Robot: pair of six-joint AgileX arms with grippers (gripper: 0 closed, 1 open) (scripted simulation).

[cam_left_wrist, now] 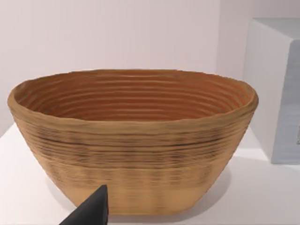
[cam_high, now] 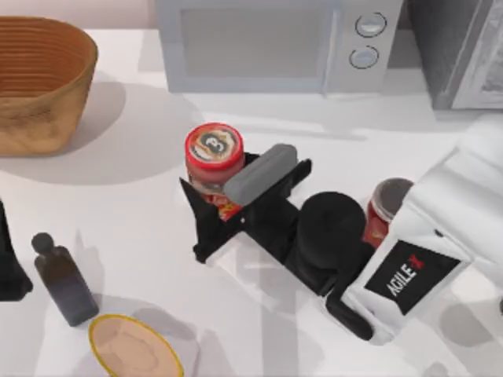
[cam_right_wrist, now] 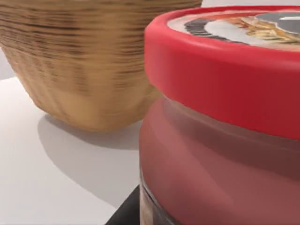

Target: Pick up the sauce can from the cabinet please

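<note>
Nearest the overhead camera, my right arm (cam_high: pixel 409 275), white with an AgileX plate, reaches in from the right side of the tabletop (cam_high: pixel 141 204), and its black right gripper (cam_high: pixel 211 206) sits at the sauce can (cam_high: pixel 214 157), near the middle of the tabletop in front of the white microwave (cam_high: pixel 275 43). One dark finger (cam_high: pixel 192 196) lies on the can's left flank and the grey wrist camera housing (cam_high: pixel 259 173) sits just to its right, so the fingers look spread around the can, though I cannot tell whether they press on it. The can stands upright, with a red-rimmed top bearing a round grey-white emblem and a red-orange label below. This top view also takes in the dark speckled cabinet (cam_high: pixel 460 47) at the far right corner, a red jar (cam_high: pixel 385 210) with a grey lid beside the right arm, a woven basket (cam_high: pixel 39 82) at far left, a dark bottle (cam_high: pixel 63 279) and a tan bowl (cam_high: pixel 130 345) near the front left. From the left wrist, the basket (cam_left_wrist: pixel 133 140) fills the scene with a corner of the microwave (cam_left_wrist: pixel 276 89) beside it, and a black finger tip (cam_left_wrist: pixel 91 208) of the left gripper pokes in; whether those fingers are spread or together cannot be told. From the right wrist, the sauce can (cam_right_wrist: pixel 220 126) looms very close, its red rim and clear reddish wall plain, the basket (cam_right_wrist: pixel 79 56) behind it.
</note>
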